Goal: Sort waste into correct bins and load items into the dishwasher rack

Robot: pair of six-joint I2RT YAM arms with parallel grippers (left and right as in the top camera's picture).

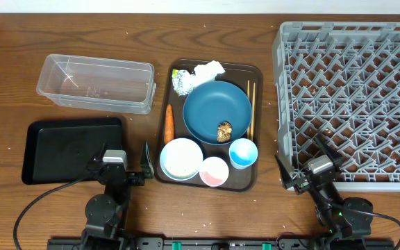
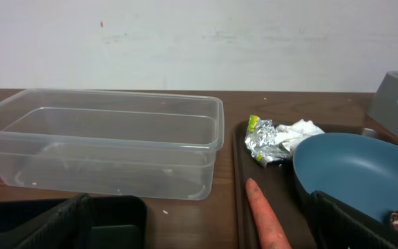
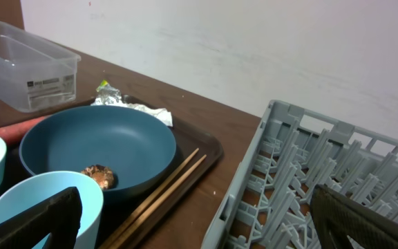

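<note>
Clear tub (image 1: 94,105) lies far left, black tray (image 1: 75,149) in front of it, grey rack (image 1: 280,83) right. Between: blue bowl (image 1: 210,104), upright, holds brown lump (image 1: 224,130). Chopsticks (image 1: 251,107) lie along its right, tissue (image 1: 208,71) and foil (image 1: 181,82) behind, carrot (image 1: 169,123) left. White bowl (image 1: 164,158), pink cup (image 1: 214,171) and blue cup (image 1: 243,153) stand in front.

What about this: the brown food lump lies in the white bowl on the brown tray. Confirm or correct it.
Wrong bowl. The brown food lump lies in the dark blue bowl on the brown tray; the overhead view shows it.
</note>
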